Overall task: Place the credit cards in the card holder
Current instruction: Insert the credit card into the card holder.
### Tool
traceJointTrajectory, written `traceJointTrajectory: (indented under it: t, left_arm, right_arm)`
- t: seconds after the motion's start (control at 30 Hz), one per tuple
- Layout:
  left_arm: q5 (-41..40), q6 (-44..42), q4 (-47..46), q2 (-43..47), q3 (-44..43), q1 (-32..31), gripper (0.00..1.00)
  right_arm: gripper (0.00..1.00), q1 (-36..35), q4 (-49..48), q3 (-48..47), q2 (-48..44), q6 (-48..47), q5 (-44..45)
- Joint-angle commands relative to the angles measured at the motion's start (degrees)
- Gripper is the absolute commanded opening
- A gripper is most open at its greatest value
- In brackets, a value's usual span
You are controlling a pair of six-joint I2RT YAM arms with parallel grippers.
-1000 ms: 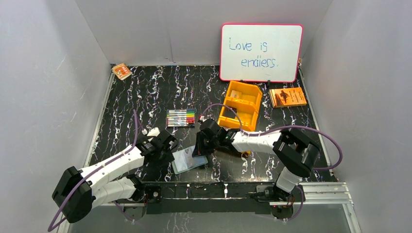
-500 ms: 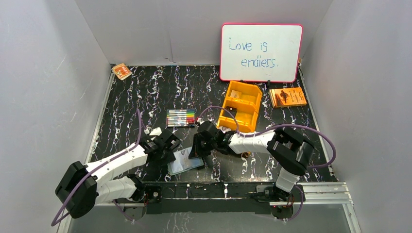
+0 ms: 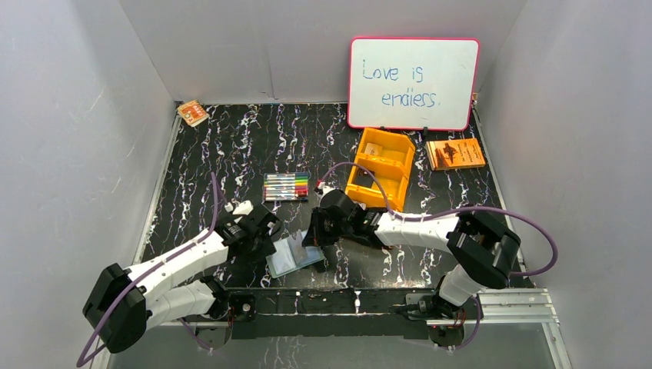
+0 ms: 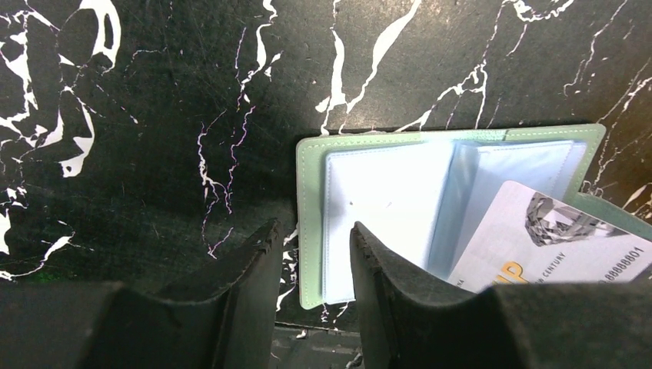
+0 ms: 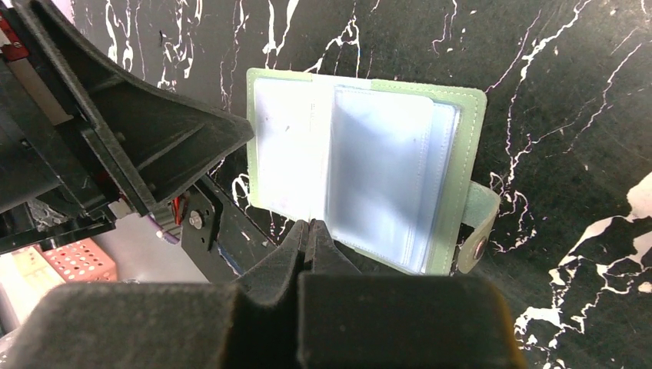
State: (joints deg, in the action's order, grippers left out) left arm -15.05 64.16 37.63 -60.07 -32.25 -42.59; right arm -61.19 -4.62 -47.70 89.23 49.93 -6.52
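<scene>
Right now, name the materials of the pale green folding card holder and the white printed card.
The pale green folding card holder: probably matte faux leather, judging by its stitched border. Its inner sleeves look like glossy translucent plastic, catching glare. The white printed card: likely stiff, smooth plastic.
</scene>
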Motion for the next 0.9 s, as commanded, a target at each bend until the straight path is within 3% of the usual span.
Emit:
traceJointTrajectory:
  t: [0.0,0.87]
  left_arm:
    - [-1.5,0.7,3.4,2.1,-1.8,0.3,0.36]
    - [1.4,3.7,1.7,0.9,3.0,0.3,0.36]
  right_arm:
    - [0.00,0.4,-1.4,-0.6,-0.2,-2.1,-0.1]
    - [0.00,1.0,-6.4,-1.6,7.0,0.0,-5.8]
